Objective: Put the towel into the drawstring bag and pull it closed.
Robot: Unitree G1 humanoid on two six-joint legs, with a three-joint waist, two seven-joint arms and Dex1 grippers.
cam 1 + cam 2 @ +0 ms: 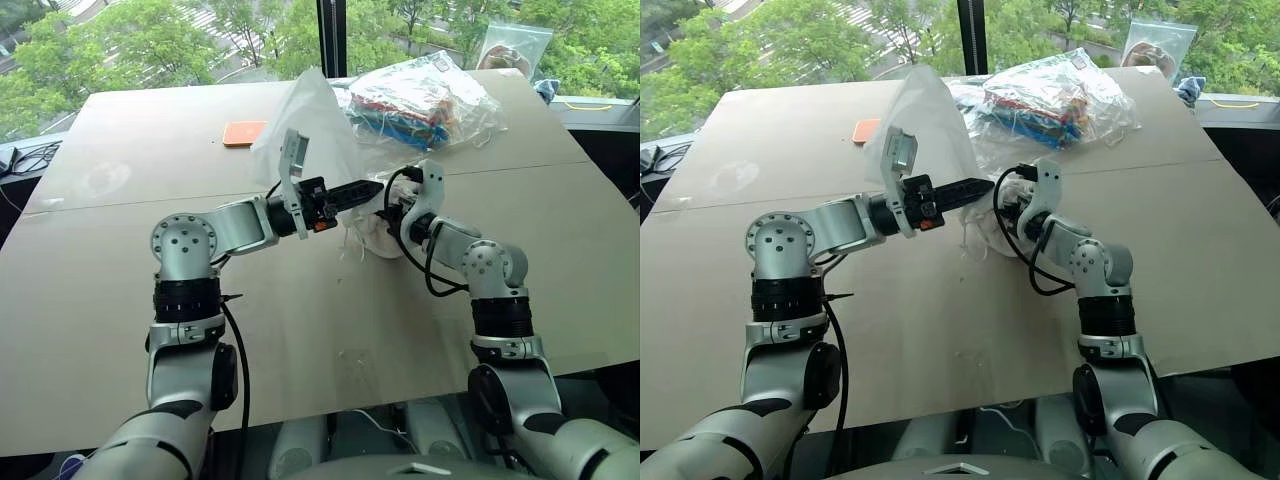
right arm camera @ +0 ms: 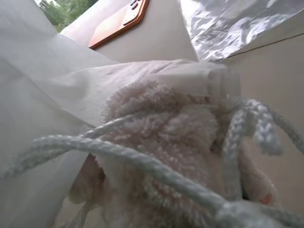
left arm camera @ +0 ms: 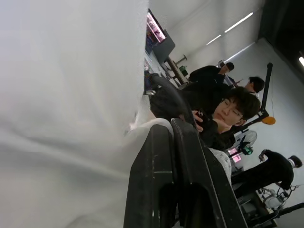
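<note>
The drawstring bag [image 1: 315, 120], thin translucent white fabric, stands up in a peak at the middle of the table. My left gripper [image 1: 376, 187] points level to the right, shut on a fold of the bag; the left wrist view shows its fingers [image 3: 161, 180] pressed together against the white cloth. The towel [image 2: 161, 123], off-white and nubby, lies inside the bag's mouth. It makes a pale bulge [image 1: 372, 238] on the table. White cords [image 2: 142, 161] cross in front of the towel and run back to my right gripper [image 1: 397, 205], which is shut on them right at the mouth.
A clear plastic bag with colourful contents [image 1: 425, 100] lies just behind the drawstring bag. An orange phone is at the back left and another clear bag [image 1: 512, 45] at the back right. Bare tabletop [image 1: 120, 300] spreads to the left and front. Several people [image 3: 228, 109] sit off to the side.
</note>
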